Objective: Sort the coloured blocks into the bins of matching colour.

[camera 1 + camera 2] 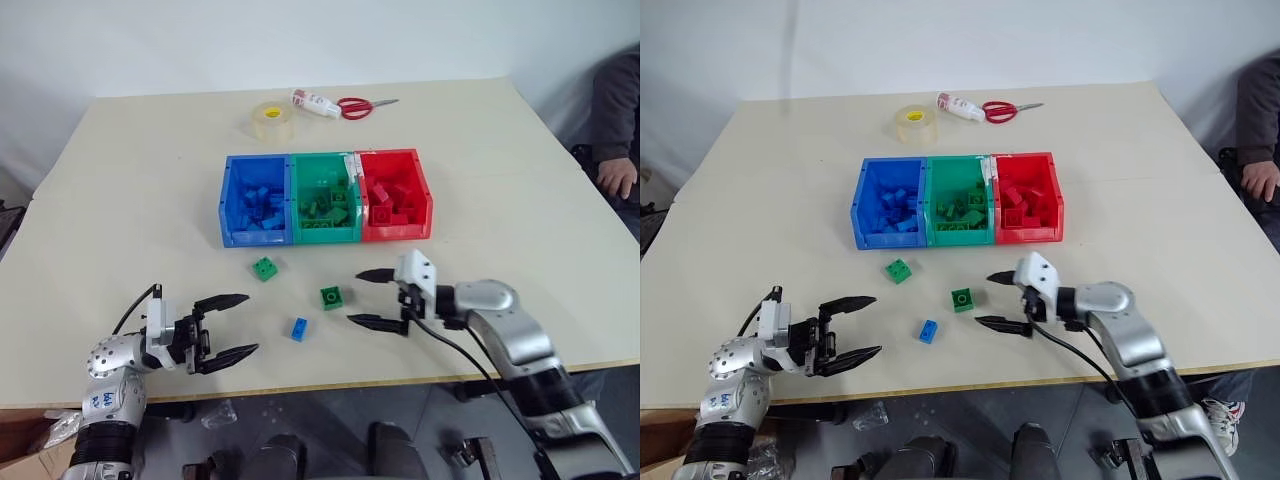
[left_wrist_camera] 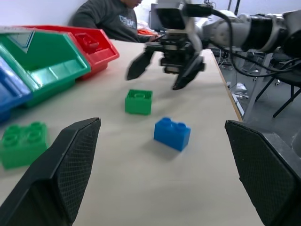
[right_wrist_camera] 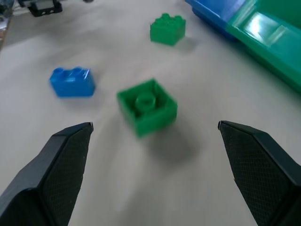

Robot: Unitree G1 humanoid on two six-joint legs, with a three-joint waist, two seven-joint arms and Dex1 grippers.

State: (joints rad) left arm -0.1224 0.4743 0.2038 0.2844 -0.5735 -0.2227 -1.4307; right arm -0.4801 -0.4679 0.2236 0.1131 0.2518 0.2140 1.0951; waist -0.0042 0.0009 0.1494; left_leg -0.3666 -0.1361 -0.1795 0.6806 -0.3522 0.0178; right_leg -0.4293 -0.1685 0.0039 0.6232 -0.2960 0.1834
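Left eye view: I am seeing bare table (image 1: 130, 180) around the bins (image 1: 325, 197), with three loose blocks lying between them and the near edge. In the right wrist view I am seeing the round tube in the nearest green block (image 3: 146, 106). Both the right gripper (image 1: 376, 298) and left gripper (image 1: 228, 327) are standing wide apart, holding nothing.

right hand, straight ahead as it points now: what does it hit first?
Most likely the green studded plastic brick lying upside down, centred between the open right hand fingers on the table. The small blue brick sits off that line.
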